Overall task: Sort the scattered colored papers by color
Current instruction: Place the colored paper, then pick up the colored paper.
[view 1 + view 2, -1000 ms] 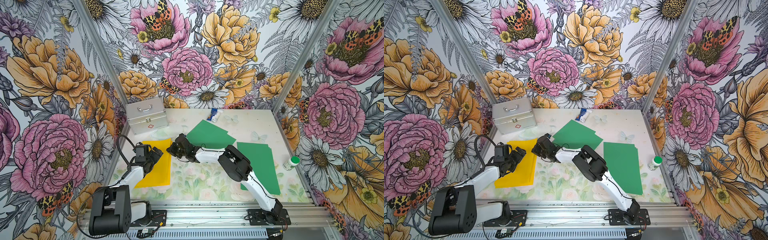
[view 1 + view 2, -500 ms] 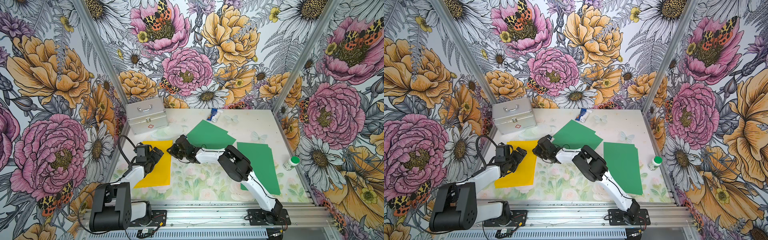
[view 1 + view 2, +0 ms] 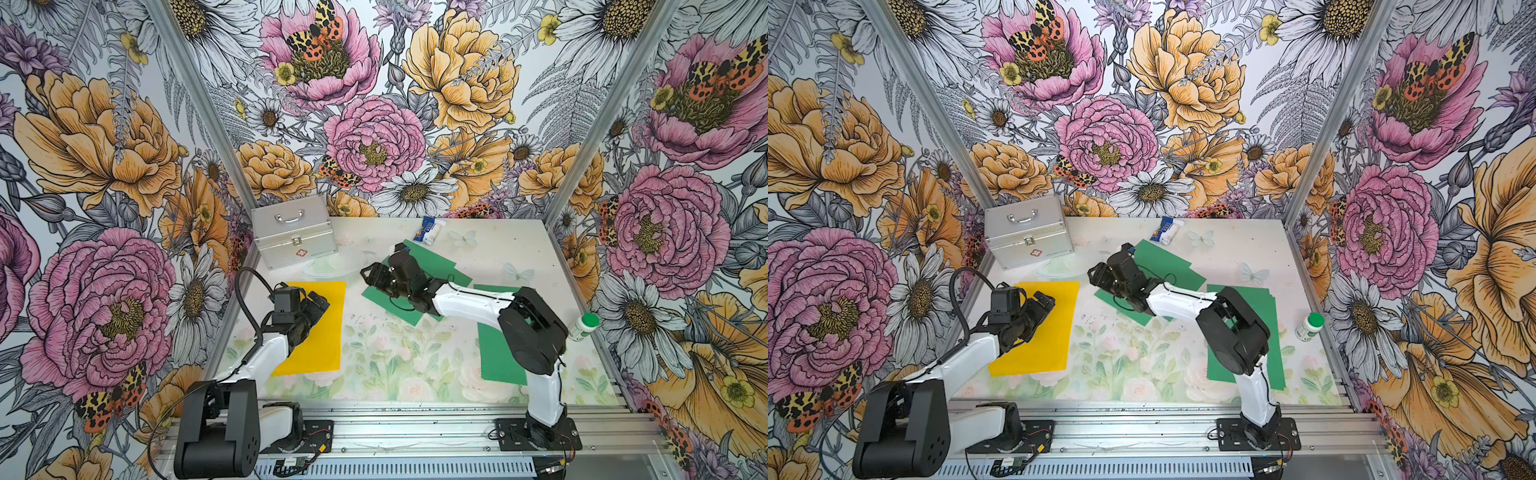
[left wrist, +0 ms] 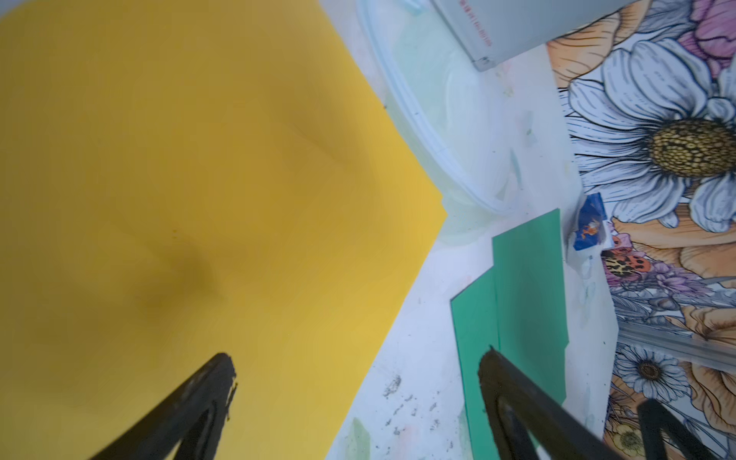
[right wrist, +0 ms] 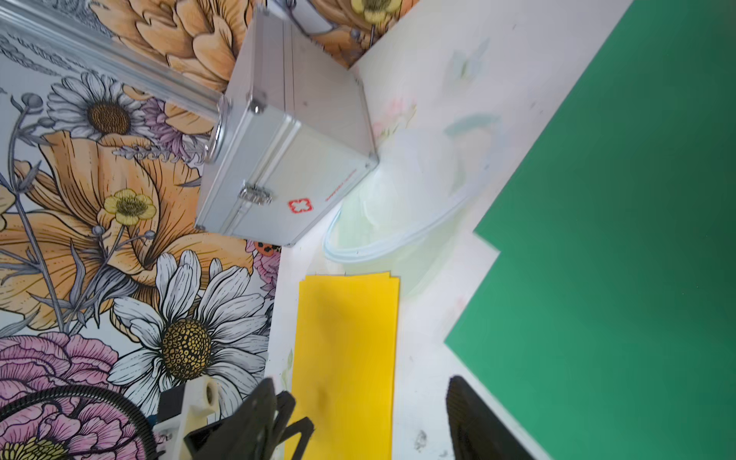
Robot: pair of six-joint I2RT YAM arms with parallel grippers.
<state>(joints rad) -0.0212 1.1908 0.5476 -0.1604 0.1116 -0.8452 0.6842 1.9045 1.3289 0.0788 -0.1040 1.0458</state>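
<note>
A stack of yellow papers [image 3: 322, 332] [image 3: 1042, 336] lies at the left of the table. Two overlapping green papers [image 3: 434, 264] [image 3: 1163, 262] lie askew in the middle. Another green stack [image 3: 496, 359] [image 3: 1219, 370] lies at the right, partly under the right arm. My left gripper [image 3: 322, 305] [image 4: 356, 356] hangs open over the yellow paper [image 4: 179, 179], holding nothing. My right gripper [image 3: 368, 278] [image 5: 362, 386] stands open at the left corner of the middle green papers [image 5: 617, 239]. Nothing is between its fingers. It faces the yellow stack [image 5: 350, 338].
A silver metal case [image 3: 293, 230] stands at the back left, with a clear plastic lid [image 3: 332, 266] in front of it. A blue-and-white packet [image 3: 430, 230] lies at the back wall. A white bottle with a green cap [image 3: 584, 326] stands by the right wall.
My right gripper has gone from shut to open and has drawn back from the yellow stack's far right corner toward the middle green papers. The left arm has hardly moved.
</note>
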